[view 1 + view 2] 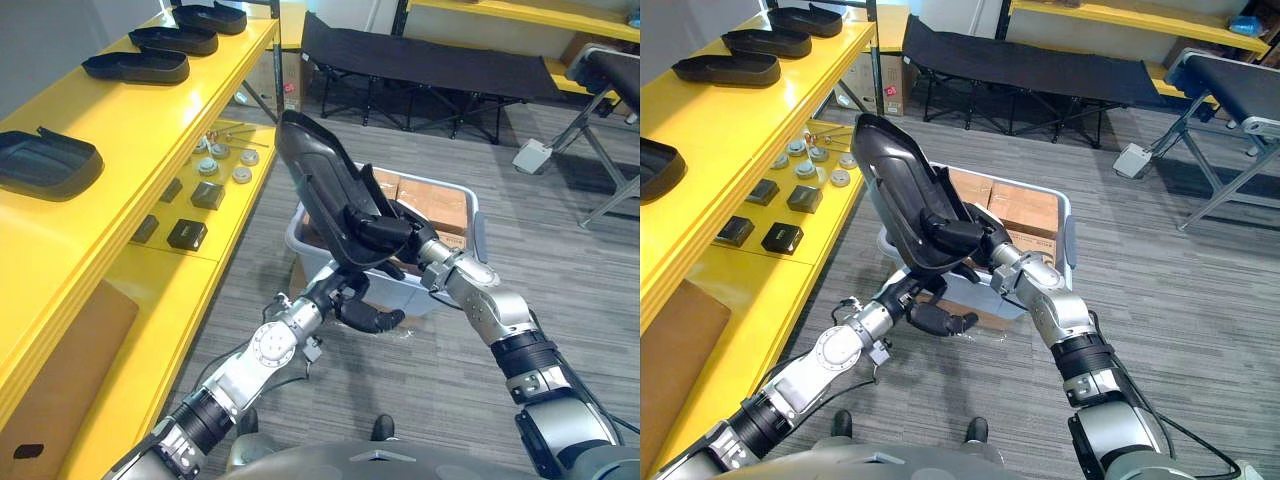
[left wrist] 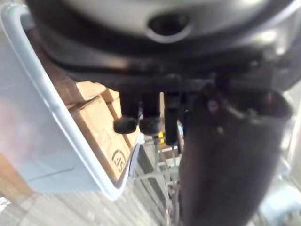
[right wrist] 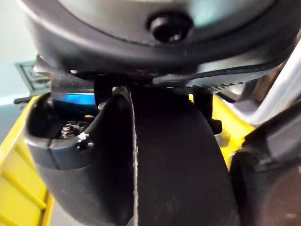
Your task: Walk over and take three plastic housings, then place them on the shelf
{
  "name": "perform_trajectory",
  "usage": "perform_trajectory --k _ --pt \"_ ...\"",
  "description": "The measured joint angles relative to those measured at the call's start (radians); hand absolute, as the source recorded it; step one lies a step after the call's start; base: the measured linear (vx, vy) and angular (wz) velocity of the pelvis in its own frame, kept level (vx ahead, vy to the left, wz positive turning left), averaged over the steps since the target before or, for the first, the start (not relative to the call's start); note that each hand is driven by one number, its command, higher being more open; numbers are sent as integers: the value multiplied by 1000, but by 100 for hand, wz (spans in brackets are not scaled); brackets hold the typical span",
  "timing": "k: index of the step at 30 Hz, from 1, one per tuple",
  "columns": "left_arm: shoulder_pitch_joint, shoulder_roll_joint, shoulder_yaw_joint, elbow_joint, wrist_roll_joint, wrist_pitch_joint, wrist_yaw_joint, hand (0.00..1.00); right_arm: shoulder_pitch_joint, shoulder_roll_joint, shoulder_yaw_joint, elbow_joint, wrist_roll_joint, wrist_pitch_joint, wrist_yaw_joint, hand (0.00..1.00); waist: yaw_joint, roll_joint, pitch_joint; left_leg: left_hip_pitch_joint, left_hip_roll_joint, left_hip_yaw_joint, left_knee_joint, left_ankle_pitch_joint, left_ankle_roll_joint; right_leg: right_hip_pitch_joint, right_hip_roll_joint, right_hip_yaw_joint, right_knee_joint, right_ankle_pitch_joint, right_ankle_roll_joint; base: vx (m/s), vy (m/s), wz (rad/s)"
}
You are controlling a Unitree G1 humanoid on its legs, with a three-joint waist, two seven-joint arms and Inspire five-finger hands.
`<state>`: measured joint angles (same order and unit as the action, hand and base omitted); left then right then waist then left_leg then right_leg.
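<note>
The left arm reaches up from the lower left, forearm slanting towards the middle. Its left hand point(image 1: 352, 302) sits under the lower end of the housing point(image 1: 318, 180), with the fingers point(image 1: 378, 319) beneath that end but not grasping it. The right arm comes in from the lower right, bent at the elbow, wrist turned inward. The right hand point(image 1: 392, 236) is wrapped over the housing's lower half from the right side, and its fingers lie clenched across the hollow inner face.

The housing is off the ground, held by the right hand above the near rim of the bin point(image 1: 474, 232). It is a glossy black shell, long and rounded, standing almost upright and leaning a little to the left, its hollow side facing the camera. A raised rim runs round its edge, and the upper tip is narrower than the base.

The bin is pale grey and stands on the grey floor point(image 1: 430, 400) just past the hands, with brown boxes point(image 1: 437, 207) lying inside.

To the left runs the yellow shelf point(image 1: 150, 130). Other housings point(image 1: 135, 67) lie in a row along its top level, hollow side up, well apart from the hands. On the level below are small black blocks point(image 1: 187, 234) and round parts point(image 1: 222, 160) — near the bin but not touching it.

Farthest back stands a black cot point(image 1: 430, 60).
</note>
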<state>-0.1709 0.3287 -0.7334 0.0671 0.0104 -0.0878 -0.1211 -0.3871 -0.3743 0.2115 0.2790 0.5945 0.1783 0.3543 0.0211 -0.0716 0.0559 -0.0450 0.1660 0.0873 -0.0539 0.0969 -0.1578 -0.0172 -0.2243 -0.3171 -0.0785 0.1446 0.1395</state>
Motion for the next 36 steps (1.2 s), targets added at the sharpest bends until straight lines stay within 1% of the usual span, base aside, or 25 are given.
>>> perform_trajectory --k 1,2,3,5,7,9,10,12,14,15,16,19,22,25,29,31,33,34,36 --pt "-5 -9 -41 -14 -1 2 -23 100 5 19 8 0 -9 -15 -11 0 0 -1 0 0 0 0 -1 0 0 -1 0 0 0 0 0 0 0 0" --pt "-5 -23 -59 -27 2 9 -38 100 13 34 7 -1 -27 -24 -17 0 0 -1 0 0 0 0 -1 -1 1 -1 0 0 0 0 0 0 0 0" --pt "-3 -31 -62 -27 -8 27 -57 100 24 38 7 -2 -60 -50 -29 0 0 -1 0 0 -1 0 -1 -1 1 -1 0 1 0 0 0 0 0 0" --pt "1 -33 -45 -27 -9 31 -82 100 45 39 -1 -2 -82 -85 -64 0 1 -1 0 0 -1 0 -1 -1 1 0 0 1 0 -1 1 0 0 0" --pt "28 -40 -5 -28 -9 31 -102 100 75 59 -36 -3 -112 -128 -116 0 1 -1 0 2 -1 0 -3 -1 1 1 0 3 0 -1 1 0 0 0" --pt "63 -45 51 -30 -10 33 -111 100 107 69 -85 -3 -188 -173 -196 0 0 0 0 5 -1 2 -4 -2 0 1 0 6 0 -2 2 -11 -3 -2" --pt "73 -45 66 -31 -10 37 -113 100 112 68 -101 -3 -212 -180 -217 0 0 0 0 6 -1 3 -5 -2 0 1 0 7 0 -2 2 -23 -7 -6" --pt "129 -45 125 -38 -11 51 -124 100 141 67 -166 -17 -288 -215 -296 0 1 2 1 15 -1 10 -9 -8 0 2 0 14 0 -3 2 -6 -2 -9" --pt "188 -46 179 -40 -24 54 -130 100 158 65 -214 -44 -336 -235 -347 0 -1 5 1 18 -1 17 -12 -9 0 -1 0 16 0 -5 1 0 0 -8" --pt "224 -47 213 -42 -48 64 -129 100 183 62 -248 -77 -376 -257 -378 0 -2 7 1 18 -1 17 -14 -8 0 -2 0 15 0 -9 0 0 0 -3" --pt "243 -49 233 -45 -52 70 -127 100 195 60 -266 -95 -397 -268 -392 0 -2 8 1 18 -1 17 -15 -7 0 -2 0 15 0 -10 1 0 0 0" --pt "339 -66 348 -82 -53 76 -102 100 229 53 -320 -147 -456 -331 -435 0 -4 11 0 19 -1 17 -15 -7 -2 -1 0 13 0 -10 2 0 0 0" --pt "376 -105 464 -84 -58 76 -53 100 255 54 -336 -204 -528 -384 -471 0 4 14 0 17 -1 10 -15 -7 -2 4 0 4 0 -12 3 0 0 6" --pt "380 -120 518 -79 -56 76 -24 100 271 55 -326 -248 -572 -409 -482 0 9 18 2 16 -2 -7 -15 -7 -1 17 0 -12 0 -18 4 0 -3 18" --pt "399 -149 584 -43 -54 75 42 100 296 56 -297 -320 -589 -419 -496 0 32 27 1 16 -2 -31 -19 -7 0 36 0 -44 0 -28 7 4 -10 18" --pt "421 -163 624 -26 -116 75 58 100 297 57 -275 -335 -592 -420 -496 0 35 31 1 15 -3 -39 -20 -6 -2 39 0 -51 0 -30 7 13 -8 12" --pt "433 -174 678 -25 -255 75 54 100 316 72 -257 -336 -615 -421 -497 0 44 32 1 14 -4 -55 -20 -6 -2 51 0 -66 0 -34 8 13 -10 20" --pt "433 -178 692 -25 -301 75 50 100 325 77 -253 -336 -631 -421 -497 0 47 33 0 14 -5 -57 -20 -6 -2 55 -1 -71 0 -36 9 10 -6 22" --pt "433 -196 725 -34 -451 74 29 100 345 84 -220 -331 -678 -421 -496 0 58 33 0 14 -7 -68 -21 -6 -2 63 -2 -83 0 -40 9 3 -3 17"
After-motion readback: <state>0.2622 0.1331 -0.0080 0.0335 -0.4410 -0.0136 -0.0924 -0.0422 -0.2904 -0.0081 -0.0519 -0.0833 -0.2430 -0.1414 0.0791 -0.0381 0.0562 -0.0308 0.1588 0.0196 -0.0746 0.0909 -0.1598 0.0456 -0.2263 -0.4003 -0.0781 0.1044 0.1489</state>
